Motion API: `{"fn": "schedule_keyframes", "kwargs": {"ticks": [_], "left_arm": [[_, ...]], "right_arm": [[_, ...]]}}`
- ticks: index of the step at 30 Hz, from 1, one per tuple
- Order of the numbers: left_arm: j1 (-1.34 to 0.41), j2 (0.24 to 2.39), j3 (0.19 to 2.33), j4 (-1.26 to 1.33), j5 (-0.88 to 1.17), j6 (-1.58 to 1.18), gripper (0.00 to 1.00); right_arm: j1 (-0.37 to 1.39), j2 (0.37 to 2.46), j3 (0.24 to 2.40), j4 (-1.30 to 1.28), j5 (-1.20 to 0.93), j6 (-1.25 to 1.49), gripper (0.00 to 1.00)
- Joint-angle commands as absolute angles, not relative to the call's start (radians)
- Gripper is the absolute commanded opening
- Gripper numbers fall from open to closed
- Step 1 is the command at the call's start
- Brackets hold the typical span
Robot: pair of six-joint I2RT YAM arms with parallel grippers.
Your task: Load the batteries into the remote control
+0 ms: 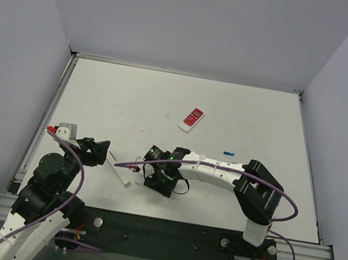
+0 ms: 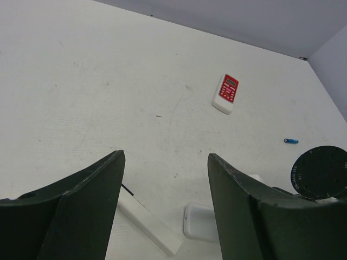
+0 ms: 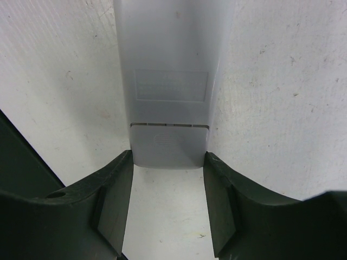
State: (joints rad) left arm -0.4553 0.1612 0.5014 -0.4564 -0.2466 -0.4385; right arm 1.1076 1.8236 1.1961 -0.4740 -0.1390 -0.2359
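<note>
In the right wrist view a white remote control (image 3: 168, 81) lies back up on the table. Its battery-cover end sits between my right gripper's (image 3: 168, 160) fingertips, which press on both its sides. From above, the right gripper (image 1: 144, 168) is low over the near middle of the table. My left gripper (image 1: 105, 152) points toward it, open and empty (image 2: 165, 162). The remote's rounded white end (image 2: 201, 222) shows ahead between the left fingers. One blue battery (image 1: 228, 152) (image 2: 291, 141) lies alone farther right.
A long thin white bar (image 1: 119, 169) (image 2: 149, 225) lies slantwise between the two grippers. A small red-and-white remote (image 1: 192, 119) (image 2: 227, 93) rests mid-table beyond them. Grey walls close in the table on three sides.
</note>
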Motion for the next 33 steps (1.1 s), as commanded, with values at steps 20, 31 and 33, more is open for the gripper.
{"fn": "schedule_keyframes", "kwargs": {"ticks": [20, 31, 33], "left_arm": [[-0.449, 0.282, 0.503, -0.399, -0.108, -0.463, 0.73], [-0.454, 0.747, 0.586, -0.307, 0.28, -0.505, 0.73], [-0.465, 0.845, 0.6, -0.264, 0.317, -0.526, 0.73]], "right_arm": [[1.071, 1.625, 1.17, -0.456, -0.132, -0.132, 0.65], [0.957, 1.413, 0.965, -0.281, -0.046, 0.337, 0.65], [0.95, 1.394, 0.925, -0.253, -0.043, 0.383, 0.65]]}}
